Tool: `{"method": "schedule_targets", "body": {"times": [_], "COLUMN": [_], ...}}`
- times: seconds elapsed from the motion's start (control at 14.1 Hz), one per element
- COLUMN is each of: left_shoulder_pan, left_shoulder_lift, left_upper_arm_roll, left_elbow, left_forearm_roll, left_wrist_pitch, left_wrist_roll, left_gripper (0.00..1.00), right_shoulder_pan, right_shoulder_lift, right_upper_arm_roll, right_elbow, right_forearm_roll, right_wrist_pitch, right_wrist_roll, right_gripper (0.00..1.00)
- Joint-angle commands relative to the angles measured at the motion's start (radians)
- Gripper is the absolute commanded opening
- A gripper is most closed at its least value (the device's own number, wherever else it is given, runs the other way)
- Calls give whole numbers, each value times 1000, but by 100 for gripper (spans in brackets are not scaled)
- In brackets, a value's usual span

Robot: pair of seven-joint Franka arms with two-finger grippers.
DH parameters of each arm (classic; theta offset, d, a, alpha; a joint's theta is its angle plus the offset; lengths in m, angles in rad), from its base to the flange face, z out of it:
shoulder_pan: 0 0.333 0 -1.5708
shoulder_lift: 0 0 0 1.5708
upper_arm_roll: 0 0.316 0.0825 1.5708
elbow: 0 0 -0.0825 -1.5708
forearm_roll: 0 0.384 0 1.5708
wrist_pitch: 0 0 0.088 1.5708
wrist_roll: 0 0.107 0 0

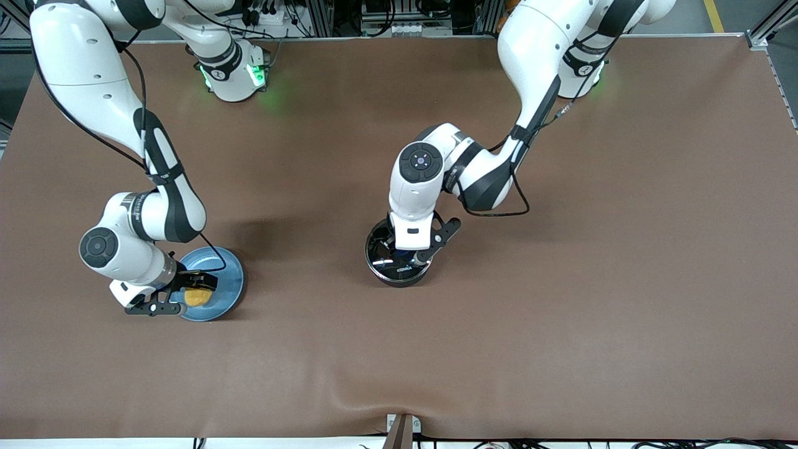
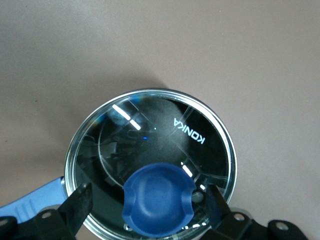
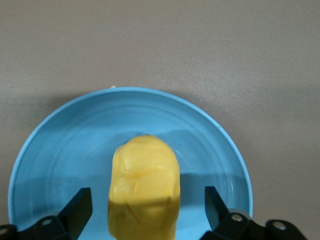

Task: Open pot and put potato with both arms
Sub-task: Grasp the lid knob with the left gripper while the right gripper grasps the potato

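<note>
The black pot (image 1: pixel 381 272) stands mid-table with its glass lid (image 2: pixel 165 135) on. My left gripper (image 1: pixel 406 254) hangs low over it, open, its fingers (image 2: pixel 81 199) on either side of the blue knob (image 2: pixel 159 200) without touching it. A bit of the blue handle (image 2: pixel 29 206) shows in the left wrist view; the arm hides it in the front view. The yellow potato (image 1: pixel 196 298) lies on a light-blue plate (image 1: pixel 229 274) toward the right arm's end. My right gripper (image 3: pixel 147 200) is open around the potato (image 3: pixel 145 185), with a gap at each finger.
Brown cloth (image 1: pixel 561 280) covers the whole table. A ridge in the cloth (image 1: pixel 374 399) rises near the edge nearest the front camera. Both arm bases (image 1: pixel 234 75) stand along the edge farthest from that camera.
</note>
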Motion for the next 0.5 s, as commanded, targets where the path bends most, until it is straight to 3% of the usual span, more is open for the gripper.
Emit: {"method": "schedule_targets", "body": {"times": [0.0, 0.14, 0.43], "left_shoulder_pan": [-17, -17, -36], "left_shoulder_lift": [33, 37, 47], "left_upper_arm_roll": [23, 23, 35], "left_elbow": [56, 57, 59], "left_forearm_roll": [18, 18, 18], "left_wrist_pitch": [4, 20, 57], "left_wrist_roll": [-13, -13, -13], "left_gripper": [100, 100, 100], "right_shoulder_pan": [0, 1, -2], "right_shoulder_lift": [11, 11, -56], "right_upper_arm_roll": [8, 11, 13], "right_elbow": [12, 12, 20], "right_forearm_roll": [16, 16, 16], "right_wrist_pitch": [4, -2, -97], "right_wrist_roll": [7, 7, 3], "right_gripper": [36, 2, 0]}}
